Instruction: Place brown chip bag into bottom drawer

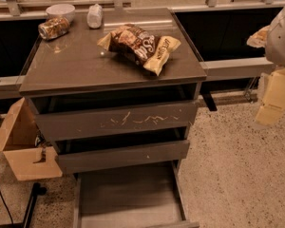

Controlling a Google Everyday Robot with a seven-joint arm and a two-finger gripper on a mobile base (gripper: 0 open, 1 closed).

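Note:
The brown chip bag (140,44) lies crumpled on top of the grey drawer cabinet (76,65), towards its back right. The bottom drawer (128,194) is pulled out at floor level and its flat floor is bare. My gripper (274,99), pale yellow below a white arm, hangs at the right edge of the camera view. It is well to the right of the cabinet, apart from the bag, and it holds nothing.
A crushed can (53,27), a white bowl (60,11) and a white wrapped bundle (94,15) sit at the cabinet top's back left. Two upper drawer fronts, one scratched (118,120), stand slightly ajar. An open cardboard box (23,148) sits left of the cabinet. Speckled floor lies to the right.

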